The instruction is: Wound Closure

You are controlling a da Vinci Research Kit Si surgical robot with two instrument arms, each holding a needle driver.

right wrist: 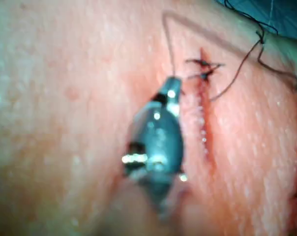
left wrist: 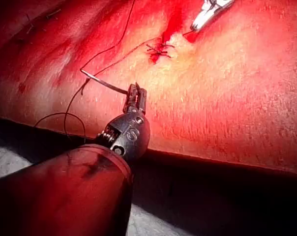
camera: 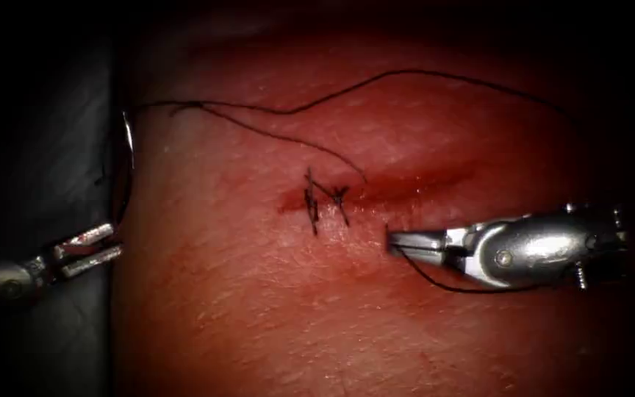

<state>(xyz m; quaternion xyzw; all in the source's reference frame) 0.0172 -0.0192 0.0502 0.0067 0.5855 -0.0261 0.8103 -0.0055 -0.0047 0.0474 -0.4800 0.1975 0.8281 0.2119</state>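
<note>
- Right tool (camera: 395, 240) reached in low and nearly level over the tissue (camera: 259, 316) in the endoscope view, its jaws pressed together on the thread (camera: 406, 72), which curled away beneath its wrist.
- Just beyond its tip, slightly above, lay the cut (camera: 406, 184) with the dark stitches (camera: 325, 202) across it.
- Well apart from it, off the tissue's left edge, the left tool (camera: 115, 241) pointed up and to the right at a shallow slant.
- Above that tool's tip the needle (camera: 129, 143) curved upward beside the tissue edge, outside the tissue, left of the cut; the thread trailed from its top end across towards the stitches.
- From the left wrist view, the left tool (left wrist: 137, 91) stood extended straight off its shaft, jaws clamped on the needle (left wrist: 102, 82) near one end, the rest of the curve sticking out sideways over the tissue surface, free of it.
- A mark on that tool's wrist read "S".
- Far ahead of it, past the stitches (left wrist: 159, 49), sat the right tool (left wrist: 200, 22).
- From the right wrist view, the right tool (right wrist: 172, 86) pointed straight ahead, jaws closed, thread (right wrist: 166, 42) rising from its tip; the stitches (right wrist: 202, 64) and cut (right wrist: 205, 132) lay just beside it.
</note>
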